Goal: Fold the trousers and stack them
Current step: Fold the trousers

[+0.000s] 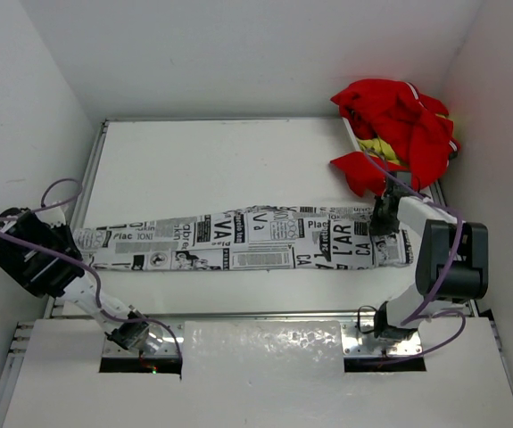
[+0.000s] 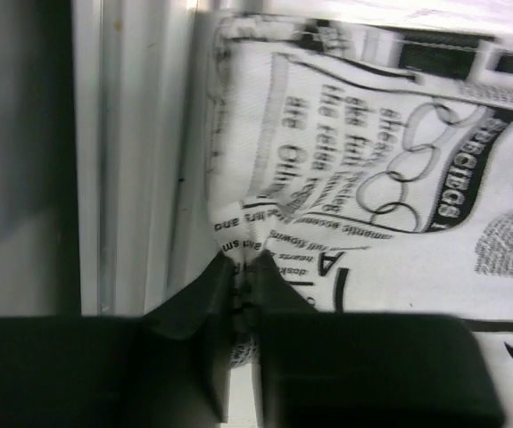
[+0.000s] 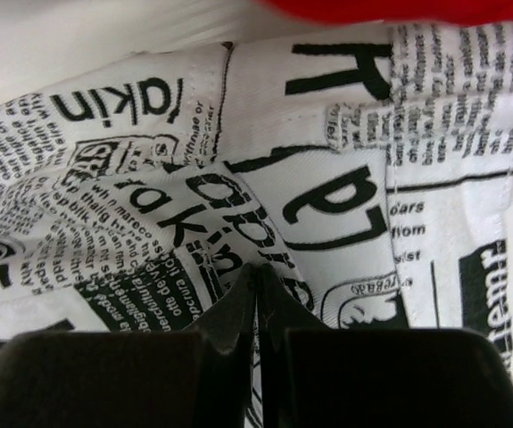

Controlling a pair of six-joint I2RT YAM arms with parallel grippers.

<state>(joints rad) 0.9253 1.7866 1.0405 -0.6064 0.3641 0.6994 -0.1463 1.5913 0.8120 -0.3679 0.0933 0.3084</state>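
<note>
The trousers (image 1: 247,239), white with black newspaper print, lie stretched in a long strip across the table, leg ends at the left and waist at the right. My left gripper (image 1: 78,239) is shut on the leg-end cloth at the table's left edge; in the left wrist view a fold of the trousers (image 2: 372,152) is pinched between the closed fingers (image 2: 243,259). My right gripper (image 1: 383,223) is shut on the waist end; in the right wrist view its fingers (image 3: 256,267) are pinched on a fold of the trousers (image 3: 238,178).
A pile of red clothing (image 1: 397,125) with a bit of yellow sits in a white bin at the back right, close behind my right gripper; its red edge shows in the right wrist view (image 3: 399,7). The table's metal side rail (image 2: 113,178) runs just left of my left gripper.
</note>
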